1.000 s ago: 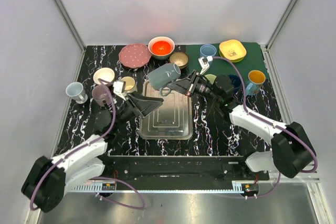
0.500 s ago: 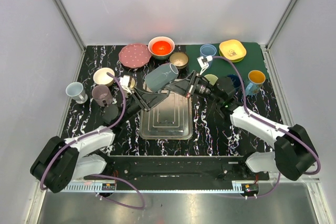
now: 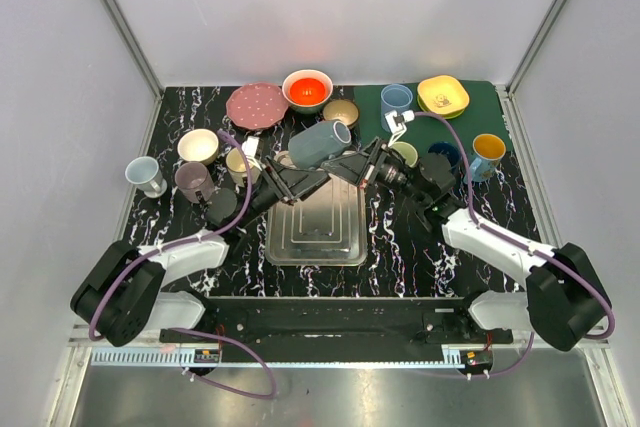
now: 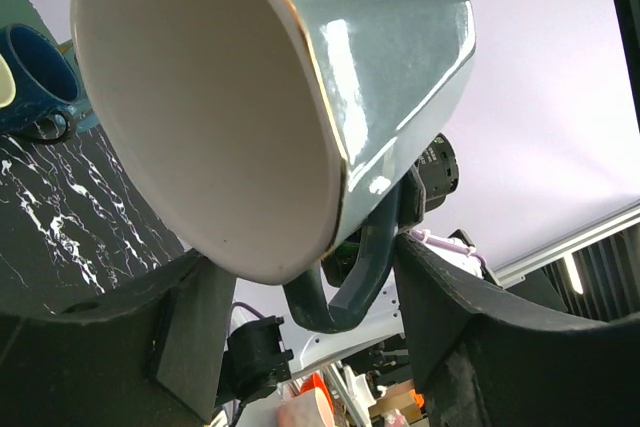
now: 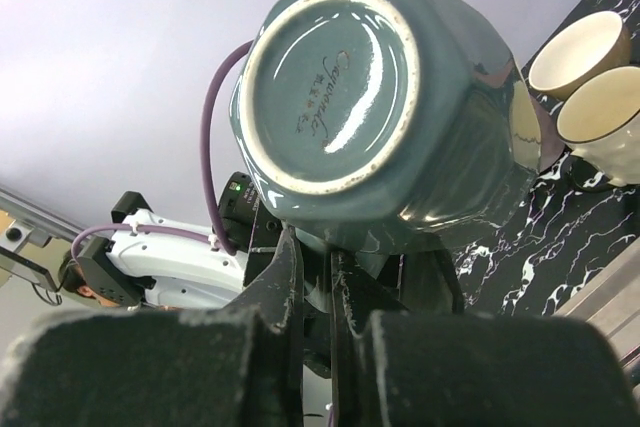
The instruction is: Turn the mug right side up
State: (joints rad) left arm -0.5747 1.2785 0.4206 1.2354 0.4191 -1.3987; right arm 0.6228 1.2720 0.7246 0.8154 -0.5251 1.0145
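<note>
**One mug held aloft between two hands, long axis tilted near level.**
The right hand [image 3: 338, 160] pinches the handle of the one grey-blue mug [image 3: 320, 141] above the far end of the single tray [image 3: 315, 237]. The base faces the right wrist. The mouth faces the left hand [image 3: 296, 181], spread on either side of the handle. About a dozen other vessels stand on the tabletop [image 3: 400, 242], some partly hidden by the arms.

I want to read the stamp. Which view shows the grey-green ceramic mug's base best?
Right wrist: the grey-green ceramic mug turns its stamped base to that camera. Left wrist shows its white inside and handle; top external, mainly its side.
</note>
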